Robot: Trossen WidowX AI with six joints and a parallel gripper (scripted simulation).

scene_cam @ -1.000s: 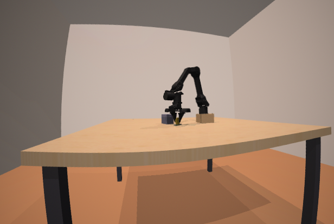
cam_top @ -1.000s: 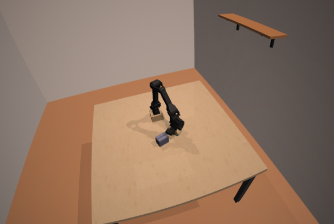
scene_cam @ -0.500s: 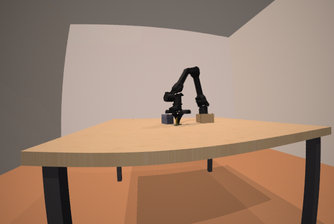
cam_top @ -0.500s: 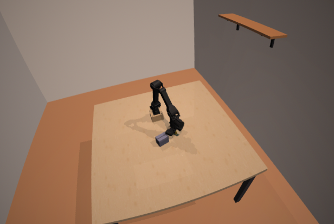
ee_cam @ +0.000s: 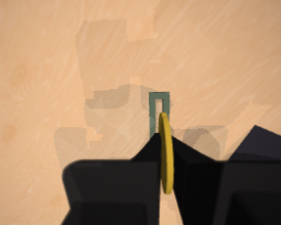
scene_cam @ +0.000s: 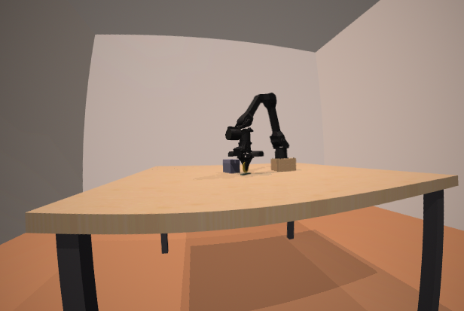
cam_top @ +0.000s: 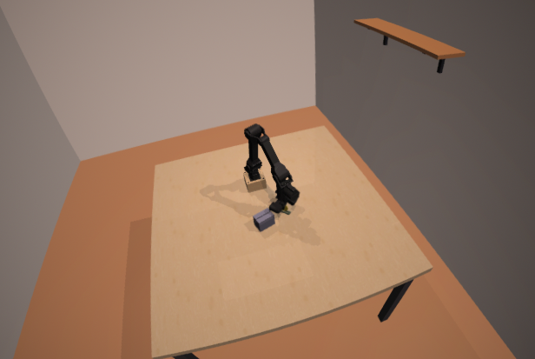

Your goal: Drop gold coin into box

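Observation:
The gold coin point(cam_top: 286, 209) point(scene_cam: 244, 168) point(ee_cam: 169, 168) stands on edge between the fingers of my gripper point(scene_cam: 245, 169) point(ee_cam: 161, 137), which is shut on it. The dark-green holder point(cam_top: 287, 212) point(scene_cam: 245, 174) point(ee_cam: 152, 114) is directly below the coin. In the wrist view the far end of its slot shows bare; the near end is hidden by the fingers. Whether the coin's lower edge is still inside the slot I cannot tell. The closed grey box point(cam_top: 264, 220) point(scene_cam: 230, 166) point(ee_cam: 261, 147) stands close beside the gripper; its lid slot shows in the top view.
The arm's base stands on a wooden block point(cam_top: 255, 183) point(scene_cam: 283, 164) farther back on the table point(cam_top: 208, 288) point(scene_cam: 151, 196). A wall shelf point(cam_top: 408, 37) hangs high on the dark wall, far from the arm.

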